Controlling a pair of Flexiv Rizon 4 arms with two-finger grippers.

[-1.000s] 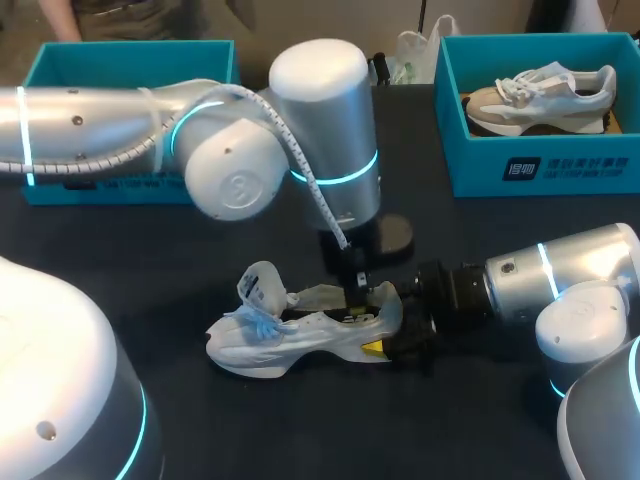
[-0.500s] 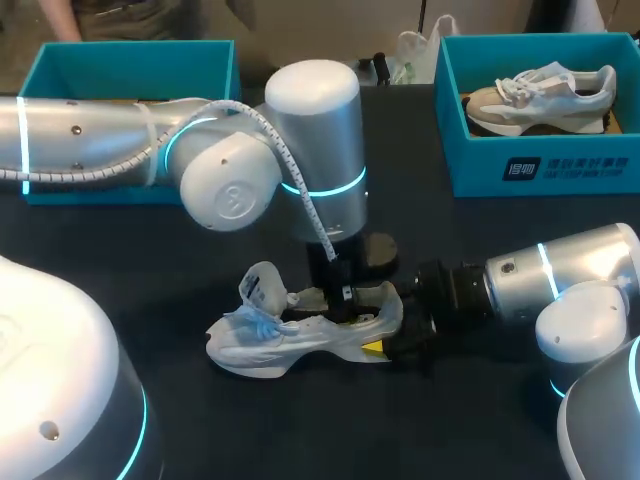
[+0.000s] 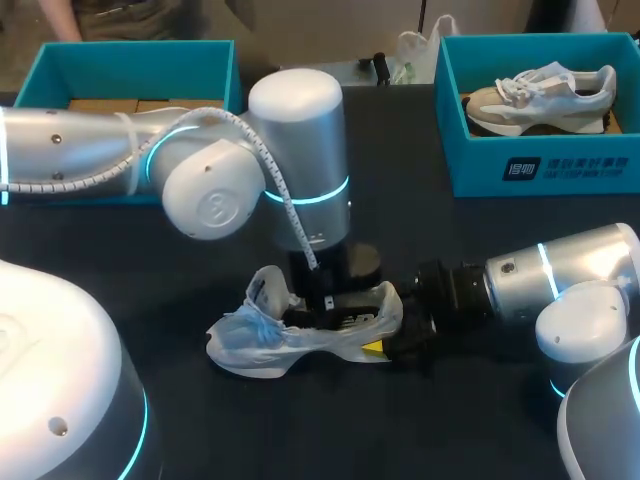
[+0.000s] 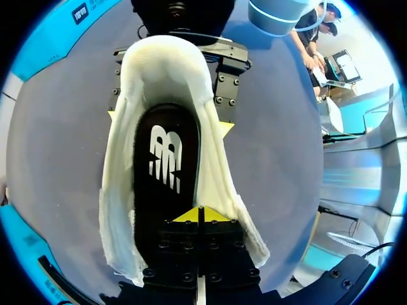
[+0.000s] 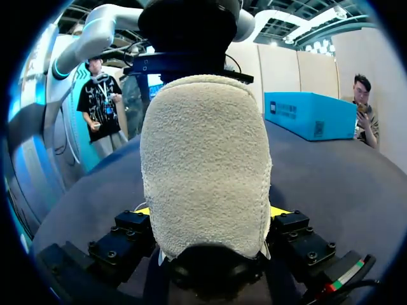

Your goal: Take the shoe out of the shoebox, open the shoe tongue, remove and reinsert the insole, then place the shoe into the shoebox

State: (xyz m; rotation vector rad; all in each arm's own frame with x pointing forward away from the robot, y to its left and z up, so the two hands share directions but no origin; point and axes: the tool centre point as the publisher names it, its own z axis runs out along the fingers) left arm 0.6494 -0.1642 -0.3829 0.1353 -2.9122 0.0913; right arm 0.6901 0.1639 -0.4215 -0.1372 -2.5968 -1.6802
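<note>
Left claw [image 4: 199, 215], tips pinched together above the insole [image 4: 166, 171], is sliding from the heel toward nine o'clock. Right claw [image 5: 206, 213] is clamping the white shoe [image 3: 265, 345] by its heel, at six o'clock on the table [image 3: 480, 230].

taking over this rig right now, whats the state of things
Left gripper: shut, tips above the black insole lying inside the white shoe; nothing pinched.
Right gripper: shut on that shoe's heel, shoe on the table.
Done: shoe out, tongue open.
Left: insole out and back in (cannot tell if already done), then shoe into the teal shoebox at far left.
</note>
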